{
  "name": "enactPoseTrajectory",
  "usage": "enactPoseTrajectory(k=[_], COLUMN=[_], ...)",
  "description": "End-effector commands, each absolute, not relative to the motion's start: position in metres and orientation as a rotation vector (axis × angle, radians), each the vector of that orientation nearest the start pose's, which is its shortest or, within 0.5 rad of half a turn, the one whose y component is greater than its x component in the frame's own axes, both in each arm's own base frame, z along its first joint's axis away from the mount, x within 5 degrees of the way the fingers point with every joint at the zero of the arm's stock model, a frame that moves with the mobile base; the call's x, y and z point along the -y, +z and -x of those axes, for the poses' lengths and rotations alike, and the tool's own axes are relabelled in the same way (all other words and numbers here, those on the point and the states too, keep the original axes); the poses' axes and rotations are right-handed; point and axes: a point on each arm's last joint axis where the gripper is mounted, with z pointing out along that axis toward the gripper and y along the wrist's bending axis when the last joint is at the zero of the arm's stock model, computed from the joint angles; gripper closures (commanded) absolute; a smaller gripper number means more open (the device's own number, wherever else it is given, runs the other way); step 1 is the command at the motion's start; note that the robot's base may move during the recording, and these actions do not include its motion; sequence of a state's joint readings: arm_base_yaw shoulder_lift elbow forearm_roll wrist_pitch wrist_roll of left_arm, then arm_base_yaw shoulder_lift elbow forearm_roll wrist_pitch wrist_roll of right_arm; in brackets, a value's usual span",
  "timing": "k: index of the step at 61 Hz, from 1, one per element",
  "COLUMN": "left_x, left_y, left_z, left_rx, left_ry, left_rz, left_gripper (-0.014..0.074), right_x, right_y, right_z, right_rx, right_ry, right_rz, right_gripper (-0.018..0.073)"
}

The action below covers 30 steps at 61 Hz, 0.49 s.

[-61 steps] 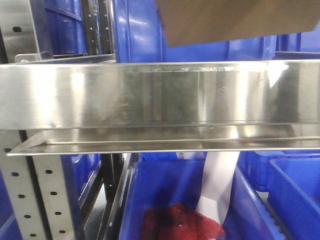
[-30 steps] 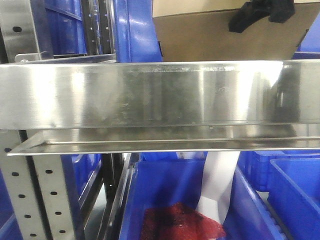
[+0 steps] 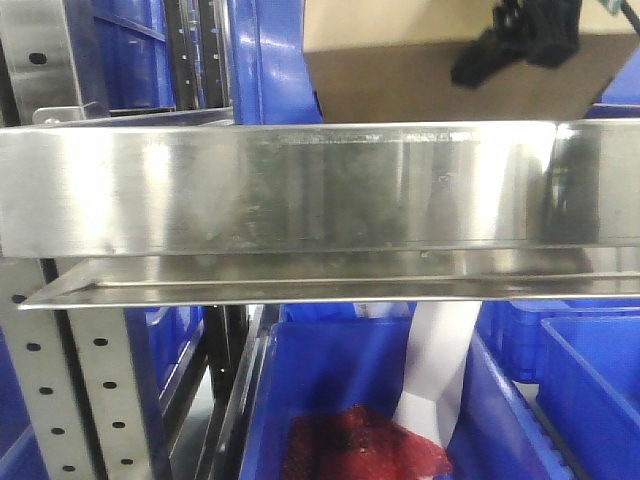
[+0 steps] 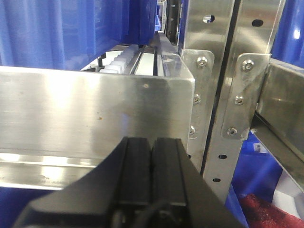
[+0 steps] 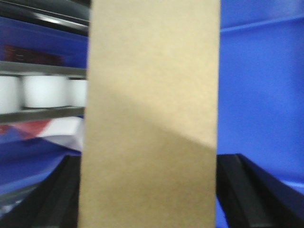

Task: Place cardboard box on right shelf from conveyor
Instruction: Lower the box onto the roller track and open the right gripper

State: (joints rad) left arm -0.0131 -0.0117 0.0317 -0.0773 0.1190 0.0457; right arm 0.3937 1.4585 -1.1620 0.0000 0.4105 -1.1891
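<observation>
The tan cardboard box (image 3: pixel 395 85) is tilted just behind the tall front lip of the right shelf (image 3: pixel 300 190). That lip hides its bottom edge, so I cannot tell whether it rests on the shelf. My right gripper (image 3: pixel 515 40) holds it from above at its right end. In the right wrist view the box (image 5: pixel 149 109) fills the gap between the black fingers (image 5: pixel 57 199), and the gripper (image 5: pixel 149 190) is shut on it. My left gripper (image 4: pixel 152 156) is shut and empty, low in front of a steel shelf lip (image 4: pixel 95 109). The conveyor is out of view.
Blue plastic bins (image 3: pixel 270 60) stand behind the box, and more blue bins (image 3: pixel 340 380) sit under the shelf, one holding red mesh (image 3: pixel 360 445) and a white strip (image 3: pixel 435 370). Perforated grey uprights (image 3: pixel 95 400) stand at left. Bolted steel uprights (image 4: pixel 223 95) are right of the left gripper.
The box has come down from the top edge of the front view to sit behind the shelf lip. The right gripper has come into view with it.
</observation>
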Motion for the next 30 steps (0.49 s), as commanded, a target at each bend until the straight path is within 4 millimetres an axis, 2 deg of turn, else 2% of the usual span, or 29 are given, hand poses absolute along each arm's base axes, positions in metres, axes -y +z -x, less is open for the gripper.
enactPoseTrajectory(k=[1,14,23,30], left_x=[0.001,0.001,0.001,0.001], left_y=[0.198,0.198,0.198,0.198], left_z=[-0.056,-0.056,-0.056,-0.056], left_rx=[-1.531,-1.531,-1.531,-1.531], left_ry=[-0.041,-0.041,-0.041,-0.041], left_rz=[0.018,0.018,0.018,0.018], left_gripper=[0.0712,0.0712,0.0713,0.0713], right_x=[-0.122,-0.114,-0.107,-0.100], right_y=[0.358,0.377,0.393,0.400], right_z=[-0.297,-0.277,-0.259,-0.242], right_rx=[-1.501,-1.579,-1.680,-1.744], right_ry=[-0.457,-0.365,-0.230,-0.087], right_rz=[1.439,1.317,1.111,0.883], right_gripper=[-0.0071,-0.0071,-0.0071,-0.0066])
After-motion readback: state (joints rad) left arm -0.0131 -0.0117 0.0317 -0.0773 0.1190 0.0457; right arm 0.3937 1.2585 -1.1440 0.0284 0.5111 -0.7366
